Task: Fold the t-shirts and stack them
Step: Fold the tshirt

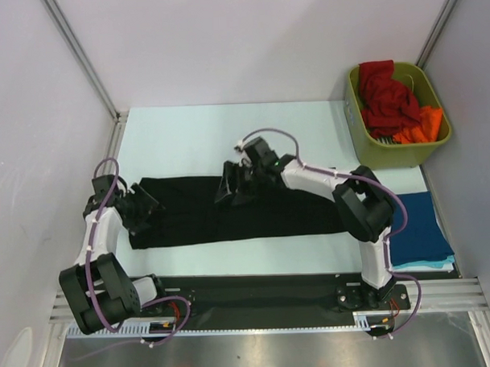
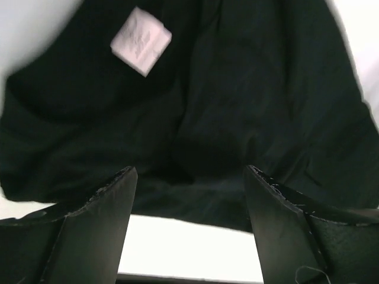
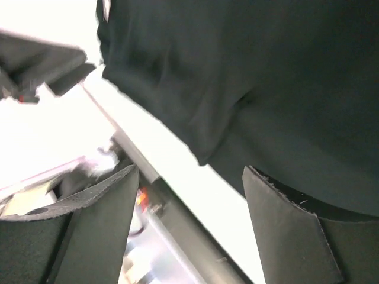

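Note:
A black t-shirt (image 1: pixel 230 212) lies folded into a long band across the middle of the table. My left gripper (image 1: pixel 141 207) hovers at its left end, open, with nothing between the fingers. The left wrist view shows the black cloth (image 2: pixel 237 106) and its white neck label (image 2: pixel 141 41) beyond the spread fingertips (image 2: pixel 121 195). My right gripper (image 1: pixel 231 190) stands open over the band's upper edge near the middle. In the right wrist view the black cloth (image 3: pixel 266 89) lies on the table beyond its empty fingers (image 3: pixel 278 219). Red and orange t-shirts (image 1: pixel 391 102) fill the bin. A folded dark blue t-shirt (image 1: pixel 420 230) lies at the right.
The olive-green bin (image 1: pixel 389 153) stands at the back right corner. A teal layer (image 1: pixel 429 264) shows under the dark blue shirt. A black strip and metal rail (image 1: pixel 257 300) run along the near edge by the arm bases. Grey walls close in on both sides.

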Tool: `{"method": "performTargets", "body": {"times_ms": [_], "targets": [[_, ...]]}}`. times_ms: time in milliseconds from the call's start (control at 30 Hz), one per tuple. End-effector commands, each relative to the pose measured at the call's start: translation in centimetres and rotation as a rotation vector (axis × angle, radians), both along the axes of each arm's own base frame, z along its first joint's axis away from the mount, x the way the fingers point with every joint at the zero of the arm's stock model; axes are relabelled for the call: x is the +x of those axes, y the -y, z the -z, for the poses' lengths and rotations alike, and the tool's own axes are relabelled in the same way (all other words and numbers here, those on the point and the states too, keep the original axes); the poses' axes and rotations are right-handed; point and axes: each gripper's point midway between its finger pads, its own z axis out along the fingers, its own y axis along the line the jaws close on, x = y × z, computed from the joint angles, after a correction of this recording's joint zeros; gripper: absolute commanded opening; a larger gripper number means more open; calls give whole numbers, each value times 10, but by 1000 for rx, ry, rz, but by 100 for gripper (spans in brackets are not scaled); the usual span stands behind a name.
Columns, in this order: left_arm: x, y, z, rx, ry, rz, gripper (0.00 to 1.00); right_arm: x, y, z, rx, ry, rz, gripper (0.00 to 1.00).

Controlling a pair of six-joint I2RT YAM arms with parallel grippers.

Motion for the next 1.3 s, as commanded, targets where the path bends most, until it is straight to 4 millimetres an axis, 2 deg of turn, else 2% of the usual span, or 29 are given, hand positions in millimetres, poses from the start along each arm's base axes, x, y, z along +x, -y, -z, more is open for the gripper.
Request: {"method": "performTargets", "body": {"times_ms": [0, 67, 100, 200, 267, 300, 367, 400, 533, 667, 733, 1000, 1067, 1200, 1233, 1267], "targets": [[12, 16, -16, -89, 59, 38, 78, -44, -35, -10, 182, -186, -33, 77], [4, 18, -10, -97, 5, 38, 77, -55, -41, -4, 193, -248, -41, 75], [1, 16, -9, -85, -9, 34, 77, -66, -40, 8, 182, -283, -45, 72], [-1, 14, -9, -64, -14, 37, 76, -75, -38, 19, 169, -292, -22, 62], [0, 13, -11, -61, -7, 37, 76, -80, -35, 28, 157, -301, -9, 59], [0, 13, -11, -61, -6, 37, 75, -82, -37, 29, 164, -315, -3, 51], [0, 13, -10, -63, -8, 38, 75, -83, -38, 40, 169, -348, 11, 45], [1, 13, -11, -62, -5, 36, 75, -84, -41, 43, 177, -362, 11, 37], [0, 13, -13, -56, -5, 45, 75, -83, -47, 54, 187, -415, 39, 36], [2, 9, -17, -38, -5, 46, 75, -84, -52, 59, 180, -422, 39, 42], [3, 8, -18, -32, -3, 49, 75, -86, -53, 63, 171, -426, 37, 42], [4, 7, -18, -32, -4, 50, 75, -89, -66, 66, 176, -449, 18, 37], [4, 7, -18, -27, -4, 54, 74, -89, -69, 67, 178, -447, 15, 33], [-2, 7, -14, -25, -36, 59, 72, -89, -73, 60, 193, -446, -8, 17], [-4, 7, -12, -27, -50, 63, 72, -91, -69, 63, 172, -442, -14, 15], [-6, 9, -9, -35, -60, 70, 71, -90, -67, 56, 175, -426, -22, 12]]}}
